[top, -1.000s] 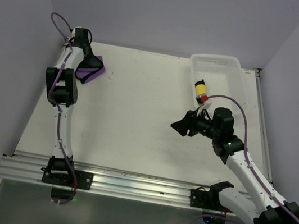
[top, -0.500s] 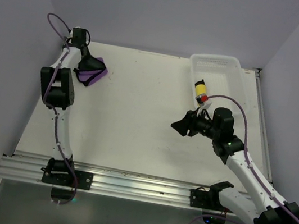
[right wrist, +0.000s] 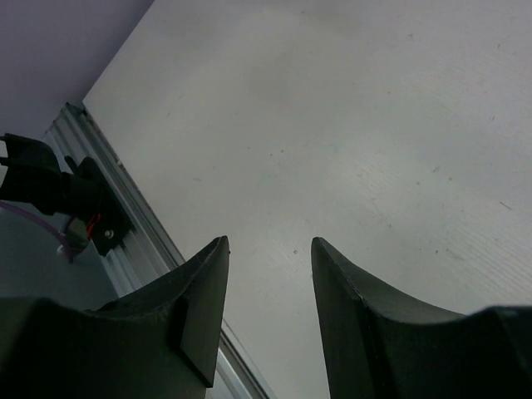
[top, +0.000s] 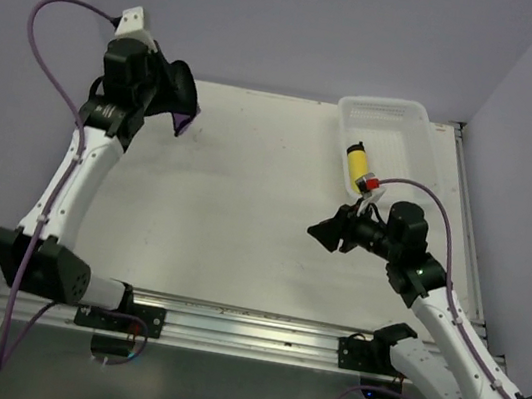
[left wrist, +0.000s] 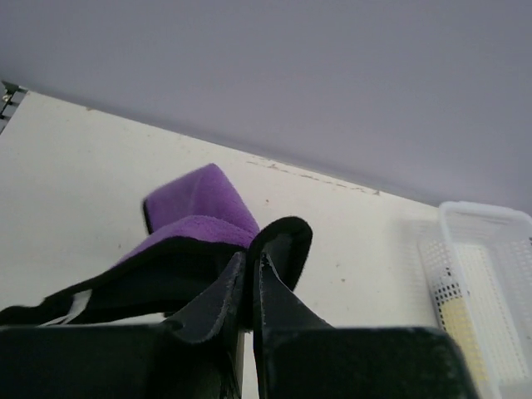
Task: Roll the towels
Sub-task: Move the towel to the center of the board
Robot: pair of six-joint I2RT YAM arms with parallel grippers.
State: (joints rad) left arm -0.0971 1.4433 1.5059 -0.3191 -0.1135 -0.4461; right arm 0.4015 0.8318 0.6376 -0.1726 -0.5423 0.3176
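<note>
Between the fingers of my left gripper (left wrist: pixel 252 270) I hold the purple towel (left wrist: pixel 199 199) clamped; my right gripper (right wrist: pixel 270 258) hangs, jaws apart, above the table (right wrist: pixel 374 100).

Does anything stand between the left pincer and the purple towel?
Nothing visible does. The left pincer is shut directly on the black edging of the purple towel, with no other object between them.
</note>
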